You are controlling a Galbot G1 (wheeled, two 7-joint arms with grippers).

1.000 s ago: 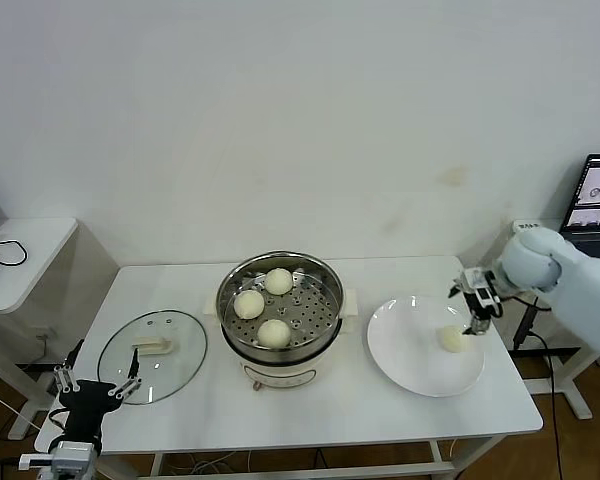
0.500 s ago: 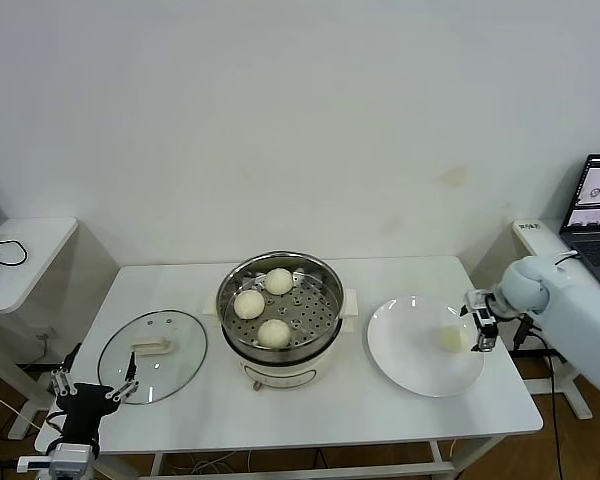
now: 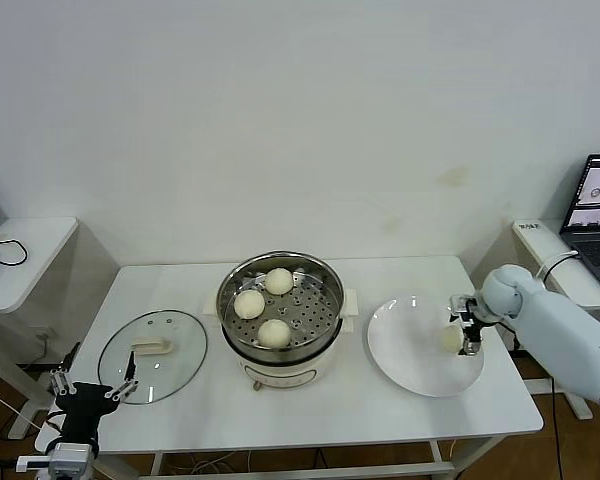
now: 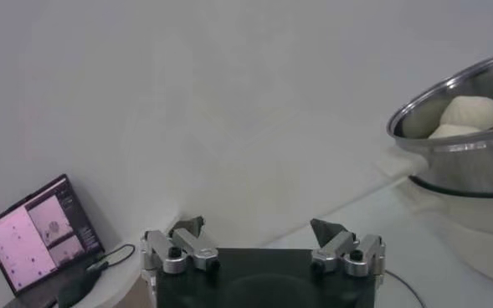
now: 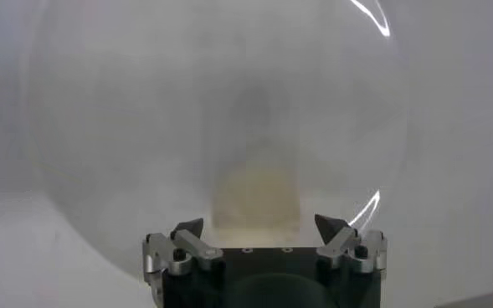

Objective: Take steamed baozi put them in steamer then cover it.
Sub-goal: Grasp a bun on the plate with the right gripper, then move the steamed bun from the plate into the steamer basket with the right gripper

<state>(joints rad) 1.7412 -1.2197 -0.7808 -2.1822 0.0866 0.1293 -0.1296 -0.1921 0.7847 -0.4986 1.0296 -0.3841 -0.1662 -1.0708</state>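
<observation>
Right gripper straddles the last cream-white round baozi on the flat white plate, fingers spread apart, not yet clamped. Three more buns sit in the shiny steel steamer. Left gripper hangs spread near the glass lid.

A: The head view looks forward and down from above the desk, taking in the steamer, the plate and the wall behind.

B: And the wrist views?

A: The left wrist view sits low beside the desk, facing level across it; it shares the steamer rim with the head view. The right wrist view hangs close over the plate, facing down at a baozi, which the head view also shows.
</observation>
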